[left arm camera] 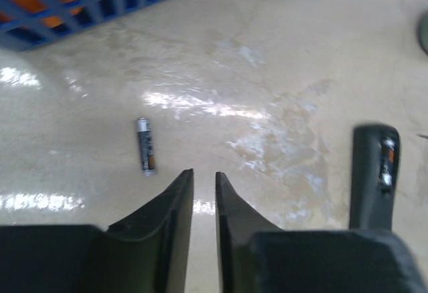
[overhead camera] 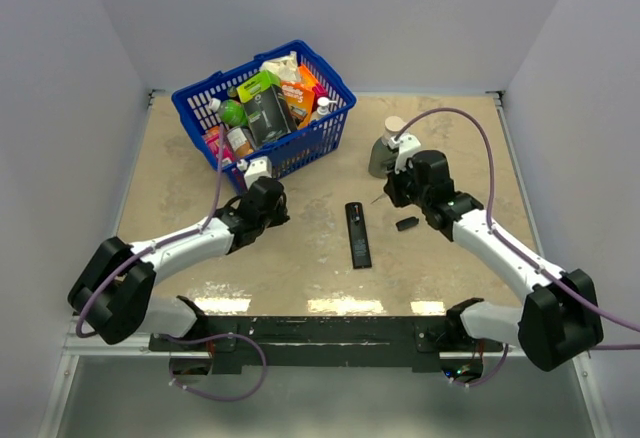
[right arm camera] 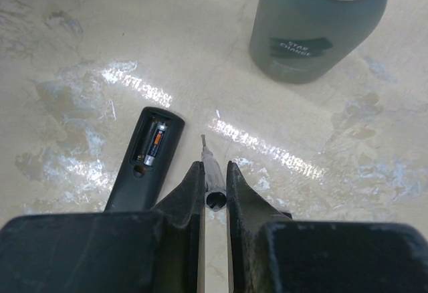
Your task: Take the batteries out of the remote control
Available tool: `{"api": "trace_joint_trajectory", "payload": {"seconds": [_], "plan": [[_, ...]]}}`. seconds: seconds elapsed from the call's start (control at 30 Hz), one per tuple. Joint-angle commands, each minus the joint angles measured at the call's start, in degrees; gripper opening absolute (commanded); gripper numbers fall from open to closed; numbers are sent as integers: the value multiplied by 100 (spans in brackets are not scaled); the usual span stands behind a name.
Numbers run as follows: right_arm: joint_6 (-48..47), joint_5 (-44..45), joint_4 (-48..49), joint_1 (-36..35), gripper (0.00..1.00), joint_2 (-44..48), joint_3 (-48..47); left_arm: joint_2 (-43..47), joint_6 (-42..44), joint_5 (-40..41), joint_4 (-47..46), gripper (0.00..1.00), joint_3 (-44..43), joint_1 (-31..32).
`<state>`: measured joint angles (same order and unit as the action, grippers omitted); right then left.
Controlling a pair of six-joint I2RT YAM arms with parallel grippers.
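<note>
My left arm (overhead camera: 190,243) reaches from the lower left of the overhead view up toward the centre, its white forearm slanting low. My left gripper (left arm camera: 204,174) points forward with its dark fingers a slim gap apart and nothing between them. My right arm (overhead camera: 495,248) stretches from the lower right, up and leftward. My right gripper (right arm camera: 214,167) is clamped on a thin grey pointed tool (right arm camera: 208,154), tip forward.

Pale grey walls (overhead camera: 330,8), glossy beige tabletop (overhead camera: 300,263)
</note>
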<state>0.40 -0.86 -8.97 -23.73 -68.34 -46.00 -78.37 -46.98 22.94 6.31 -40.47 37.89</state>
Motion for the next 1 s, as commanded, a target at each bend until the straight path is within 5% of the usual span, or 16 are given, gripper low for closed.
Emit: {"api": "trace_joint_trajectory", "payload": {"seconds": [0.0,0.23,0.97], "plan": [[171,-465,142,-53,0,-214,-120,243,663,-1089,-885,30,83,-18],[91,-564,-8,-396,0,-549,-260,261,909,-1652,-1105,45,57,-18],[530,-1600,-8,-1152,0,-39,-260,-345,1042,-2566,-1281,43,-31,-18]]}}
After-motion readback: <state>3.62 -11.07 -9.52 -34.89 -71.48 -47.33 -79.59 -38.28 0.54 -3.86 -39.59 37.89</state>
